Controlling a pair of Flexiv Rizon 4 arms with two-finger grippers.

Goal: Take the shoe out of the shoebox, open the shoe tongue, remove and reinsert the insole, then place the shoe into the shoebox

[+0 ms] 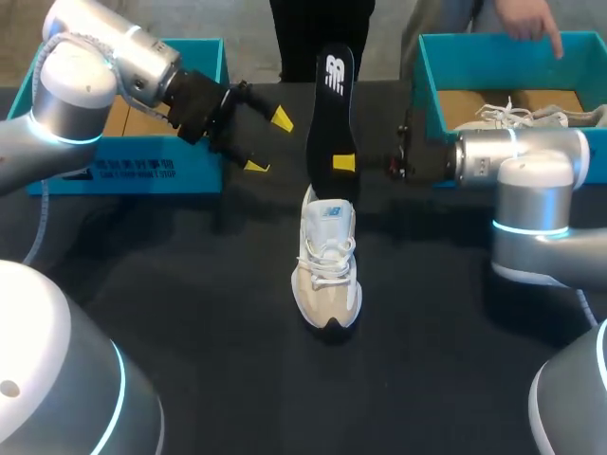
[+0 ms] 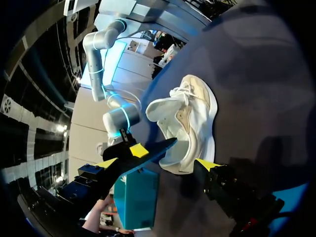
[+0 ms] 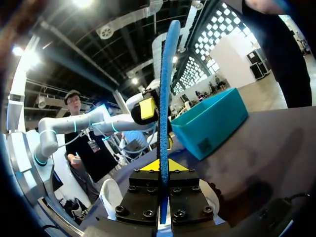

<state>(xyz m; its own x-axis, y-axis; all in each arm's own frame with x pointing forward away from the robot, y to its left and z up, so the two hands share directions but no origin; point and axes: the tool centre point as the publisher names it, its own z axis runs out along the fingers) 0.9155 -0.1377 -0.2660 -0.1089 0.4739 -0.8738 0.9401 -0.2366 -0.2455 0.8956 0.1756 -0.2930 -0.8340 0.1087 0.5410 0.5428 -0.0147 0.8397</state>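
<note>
**Head view:** The shoe (image 1: pixel 327 275) stands on the counter (image 1: pixel 190 313) between the arms. The insole (image 1: pixel 329 104) is upright over its heel, with the right gripper (image 1: pixel 346 163) jaws clamped on its lower end. I judge the insole light, thin and floppy, best held low. The left gripper (image 1: pixel 268 142) jaws are apart and empty.

**Left wrist view:** The shoe's inside is visible and the tongue is pulled open to the side.

**Right wrist view:** The insole shows edge-on between the clamped jaws, and the shoe is mostly hidden beneath.
</note>
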